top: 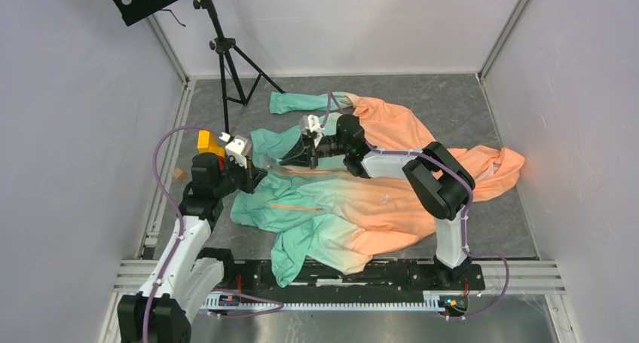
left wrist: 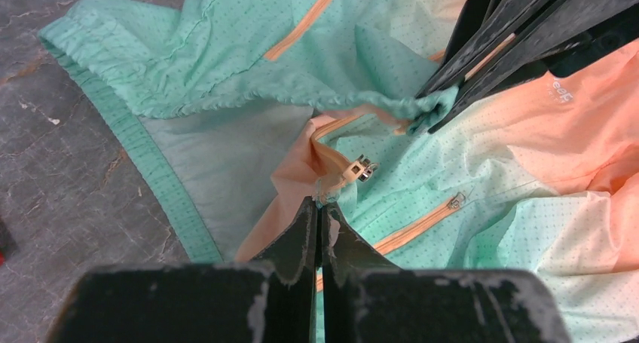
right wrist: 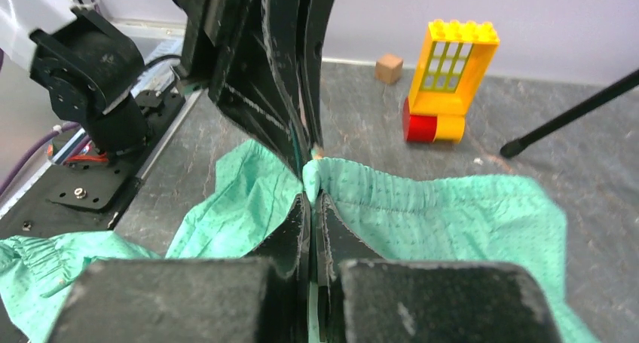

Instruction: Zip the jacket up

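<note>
- The jacket point(top: 354, 207) lies flat and open on the table point(top: 452, 102). Its mint green end is by the left arm and its peach end is by the right arm. One green sleeve flops down close to the arm bases.
- The left gripper point(left wrist: 318, 202) has its jaws pressed together. They pinch the thin peach edge of the jacket front, right at the bottom of the zip.
- The little metal slider point(left wrist: 360, 168) sits just past those tips. Nothing holds it.
- A pocket zip point(left wrist: 422, 218) lies near it, shut.
- A bit farther, the right gripper point(right wrist: 311, 196) also has its jaws squeezed shut. They pinch a fold of the green hem.
- The two grippers are very near each other.
- I think the job is at its start. The front is open, and the two bottom ends are only being brought together.
- Next, the loose end must slide into the slider. That needs a small, slow move, as the cloth is thin and floppy.
- Far off stand a yellow block tower point(right wrist: 450, 71), a wooden cube point(right wrist: 389, 68) and a black stand point(top: 226, 64).
</note>
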### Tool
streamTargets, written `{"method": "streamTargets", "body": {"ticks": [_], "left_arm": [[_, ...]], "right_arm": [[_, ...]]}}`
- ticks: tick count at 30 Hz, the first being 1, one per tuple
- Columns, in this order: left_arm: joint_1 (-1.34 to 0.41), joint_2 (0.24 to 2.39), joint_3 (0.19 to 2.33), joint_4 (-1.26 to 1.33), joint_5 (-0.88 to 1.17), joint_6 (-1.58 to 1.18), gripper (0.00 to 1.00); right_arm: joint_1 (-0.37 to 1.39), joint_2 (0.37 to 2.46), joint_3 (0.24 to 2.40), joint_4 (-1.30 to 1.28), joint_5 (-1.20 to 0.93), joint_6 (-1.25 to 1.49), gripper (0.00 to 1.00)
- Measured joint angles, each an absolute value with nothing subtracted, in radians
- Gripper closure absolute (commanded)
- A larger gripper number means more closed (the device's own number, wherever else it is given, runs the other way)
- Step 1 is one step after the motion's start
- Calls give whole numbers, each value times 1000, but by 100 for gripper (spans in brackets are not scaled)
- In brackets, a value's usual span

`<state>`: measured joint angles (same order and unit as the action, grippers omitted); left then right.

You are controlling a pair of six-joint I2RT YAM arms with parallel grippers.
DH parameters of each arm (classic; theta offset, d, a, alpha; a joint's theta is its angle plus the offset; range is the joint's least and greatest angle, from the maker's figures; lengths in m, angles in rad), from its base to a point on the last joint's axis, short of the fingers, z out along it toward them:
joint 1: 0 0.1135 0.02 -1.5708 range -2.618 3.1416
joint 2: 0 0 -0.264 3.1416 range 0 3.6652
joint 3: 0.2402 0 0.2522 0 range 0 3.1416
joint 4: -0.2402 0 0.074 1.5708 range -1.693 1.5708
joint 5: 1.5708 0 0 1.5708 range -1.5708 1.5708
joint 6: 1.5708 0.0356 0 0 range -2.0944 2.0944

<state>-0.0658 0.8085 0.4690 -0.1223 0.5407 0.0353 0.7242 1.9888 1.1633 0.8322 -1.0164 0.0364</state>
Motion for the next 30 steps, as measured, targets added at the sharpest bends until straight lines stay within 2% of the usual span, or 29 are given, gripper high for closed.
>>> {"method": "streamTargets", "body": {"ticks": [7,30], "left_arm": [[-66,804,466,-107,571,39,98],[-66,776,455,-93,604,40,98]], "right_arm": [[724,1989,1155,1005,-1020,111,100],[746,1998,1155,987,-1028,7,100]]}}
